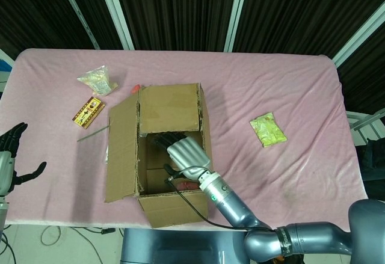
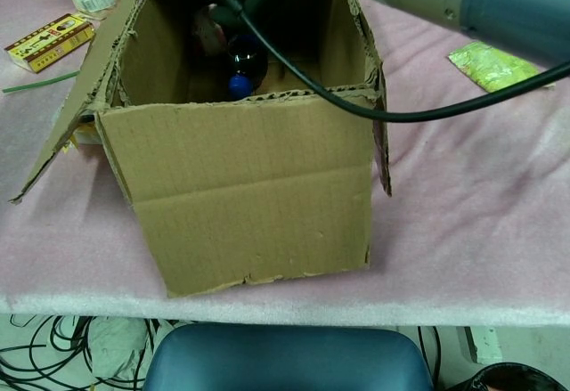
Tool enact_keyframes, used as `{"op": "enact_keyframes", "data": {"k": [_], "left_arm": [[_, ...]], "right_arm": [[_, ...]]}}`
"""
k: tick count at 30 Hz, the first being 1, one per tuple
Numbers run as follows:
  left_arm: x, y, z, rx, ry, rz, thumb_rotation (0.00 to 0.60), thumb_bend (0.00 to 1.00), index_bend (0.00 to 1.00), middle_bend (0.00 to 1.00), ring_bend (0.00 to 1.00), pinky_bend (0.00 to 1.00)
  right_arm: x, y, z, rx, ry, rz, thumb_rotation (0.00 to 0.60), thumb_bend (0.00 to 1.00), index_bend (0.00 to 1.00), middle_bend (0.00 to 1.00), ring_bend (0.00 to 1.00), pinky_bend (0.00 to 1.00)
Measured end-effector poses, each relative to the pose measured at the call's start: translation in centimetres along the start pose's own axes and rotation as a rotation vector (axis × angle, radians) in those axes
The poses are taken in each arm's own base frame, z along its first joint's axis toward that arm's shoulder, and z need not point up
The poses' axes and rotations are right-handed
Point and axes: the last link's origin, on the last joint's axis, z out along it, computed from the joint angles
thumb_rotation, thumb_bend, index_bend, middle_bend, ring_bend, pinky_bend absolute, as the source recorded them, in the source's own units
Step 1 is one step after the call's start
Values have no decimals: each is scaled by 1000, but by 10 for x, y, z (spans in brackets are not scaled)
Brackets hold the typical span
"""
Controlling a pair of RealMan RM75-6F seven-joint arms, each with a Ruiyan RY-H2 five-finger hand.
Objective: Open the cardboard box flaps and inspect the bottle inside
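Brown cardboard box (image 1: 157, 150) with flaps open sits on the pink padded table (image 1: 283, 89). Dark bottle with blue cap (image 2: 242, 63) lies inside, toward the far wall. Right hand (image 1: 180, 150) is inside the box over the bottle — cannot tell whether it grips anything. Left hand (image 1: 11, 162) at the table's left edge — fingers apart, holding nothing.

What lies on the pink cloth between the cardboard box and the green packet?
Nothing: in the head view the stretch of pink cloth between the cardboard box and the green packet is bare.
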Motion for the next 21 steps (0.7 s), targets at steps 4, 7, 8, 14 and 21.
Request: {"op": "enact_keyframes", "data": {"k": [4, 7, 8, 14, 21], "left_arm": [[0, -1, 1, 5, -5, -10, 600, 216, 15, 32, 33, 71], [1, 0, 1, 6, -7, -16, 600, 217, 15, 32, 33, 71], [1, 0, 1, 6, -9, -19, 600, 217, 15, 32, 33, 71], [2, 1, 0, 2, -11, -35, 600, 216, 16, 32, 33, 71], [2, 2, 0, 3, -18, -46, 600, 216, 17, 32, 33, 71]], "right_arm": [[-9, 0, 7, -25, -42, -18, 600, 479, 239, 226, 204, 265], [-13, 3, 9, -43, -64, -30, 600, 479, 250, 233, 208, 265], [-14, 4, 10, -49, -70, -32, 600, 480, 253, 236, 210, 265], [-19, 10, 13, -85, -111, -47, 600, 481, 278, 249, 216, 265], [-26, 23, 18, -140, -152, -66, 600, 481, 288, 251, 218, 265]]}}
